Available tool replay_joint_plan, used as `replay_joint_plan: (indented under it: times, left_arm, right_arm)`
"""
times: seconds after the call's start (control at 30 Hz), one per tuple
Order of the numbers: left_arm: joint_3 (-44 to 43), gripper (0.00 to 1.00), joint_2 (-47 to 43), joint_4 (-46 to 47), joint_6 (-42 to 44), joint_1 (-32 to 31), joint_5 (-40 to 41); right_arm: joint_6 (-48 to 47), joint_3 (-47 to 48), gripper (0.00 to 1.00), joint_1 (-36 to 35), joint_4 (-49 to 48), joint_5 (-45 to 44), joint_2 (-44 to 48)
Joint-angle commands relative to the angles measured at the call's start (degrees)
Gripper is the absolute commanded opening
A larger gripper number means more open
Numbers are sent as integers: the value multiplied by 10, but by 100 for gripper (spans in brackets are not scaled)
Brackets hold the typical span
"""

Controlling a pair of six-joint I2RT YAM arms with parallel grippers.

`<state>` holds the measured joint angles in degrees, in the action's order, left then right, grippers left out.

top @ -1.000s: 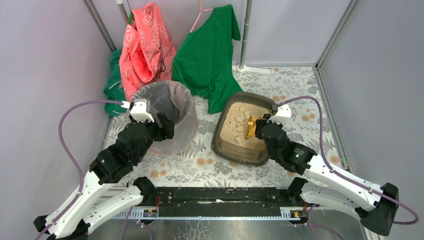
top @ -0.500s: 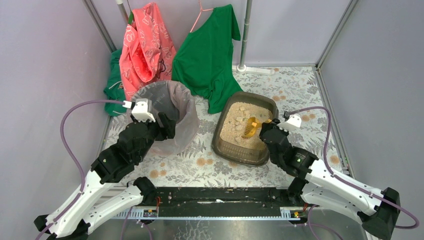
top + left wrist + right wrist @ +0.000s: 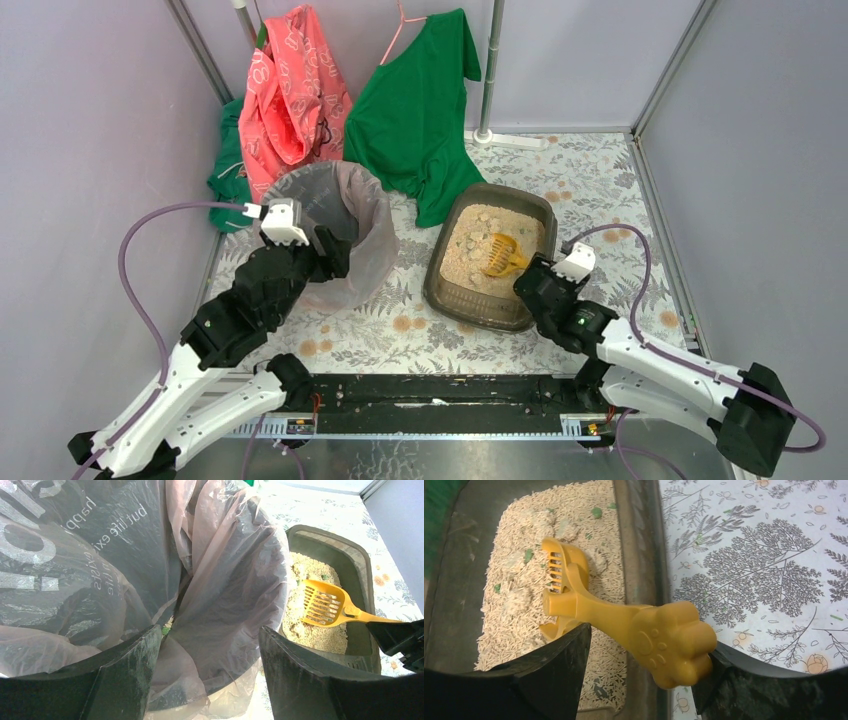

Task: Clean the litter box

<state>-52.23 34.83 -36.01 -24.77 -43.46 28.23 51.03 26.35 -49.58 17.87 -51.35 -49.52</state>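
My right gripper (image 3: 641, 630) is opening around the paw-shaped end of the small yellow slotted plastic scoop (image 3: 569, 585), whose head lies tilted on the beige sandy litter (image 3: 468, 255) near the right wall of the shallow dark brown-grey plastic litter box (image 3: 480, 312). That box sits on the floral-patterned tablecloth (image 3: 400, 330), just to the right of the round bin with its clear plastic bag liner (image 3: 375, 250). The hem of the hanging green shirt (image 3: 420, 130) falls at the box's far left corner. My left gripper (image 3: 210, 632) stands wide, its fingers on either side of the bin's near rim and loose liner; I cannot tell whether they touch it. My judgement is that I am letting go of the scoop, with green flecks (image 3: 596, 512) and pale clumps left in the litter. The main risk is my next hold: if I take the handle only by its very end, a loaded head could twist between my fingers and tip. Carrying leftward, anything that slides off would land on the cloth between box and bin. Digging too hard toward the wall could shove the light tray. The liner sags inward, so a clump could catch on a fold instead of dropping in. A high swing could brush the shirt.
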Motion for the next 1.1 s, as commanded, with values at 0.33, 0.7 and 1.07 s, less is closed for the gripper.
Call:
replay_joint_plan:
  times: [0.33,0.7,1.07]
  left_arm:
    - [23,78,-2,6,-4,-2,-11]
    - [27,78,23,26,13,-2,-26]
    - [39,78,18,32,14,-2,-39]
  right_arm:
    - [-48,-53,82,60,-68,-2,167]
    - [-75,-96,97,78,-129,75,193]
    - [-58,-108,75,87,-28,77,317]
